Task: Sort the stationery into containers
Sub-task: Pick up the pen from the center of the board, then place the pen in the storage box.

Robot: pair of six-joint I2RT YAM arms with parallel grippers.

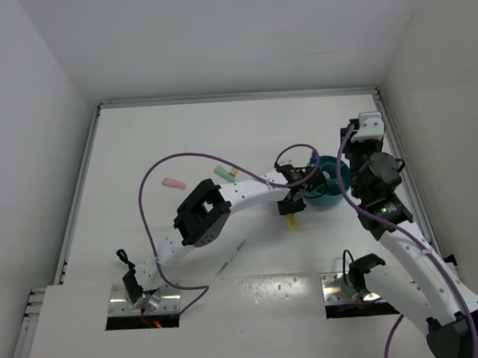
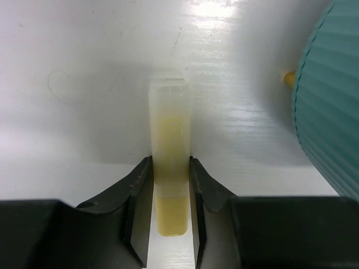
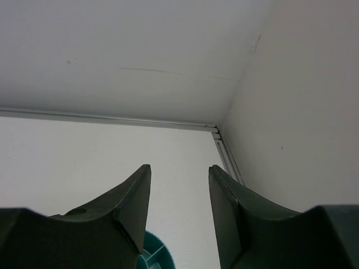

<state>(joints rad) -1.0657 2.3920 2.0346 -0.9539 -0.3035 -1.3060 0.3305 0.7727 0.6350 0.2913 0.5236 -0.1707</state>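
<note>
Stationery lies scattered over the white tabletop (image 1: 141, 144), which is walled on three sides. The left arm (image 1: 224, 208) reaches across towards the middle right, and the right arm (image 1: 403, 242) rises along the right edge. The teal cup (image 1: 330, 197) stands on the right half of the tabletop, just beyond the left end effector (image 2: 170, 162). That end effector is down at the surface, its two fingers pressed against both sides of the yellow marker (image 2: 170, 129), which lies flat just beside the cup's ribbed wall. The right end effector (image 3: 179, 171) hangs above the cup with its jaws apart and nothing between them, facing the far right corner. A pink marker (image 1: 173, 183) lies well apart to the left, with a green marker (image 1: 223, 173) between it and the cup. A thin green pen (image 1: 231, 258) lies nearer the arm bases. A small yellow tip (image 2: 289, 78) shows at the foot of the cup.
</note>
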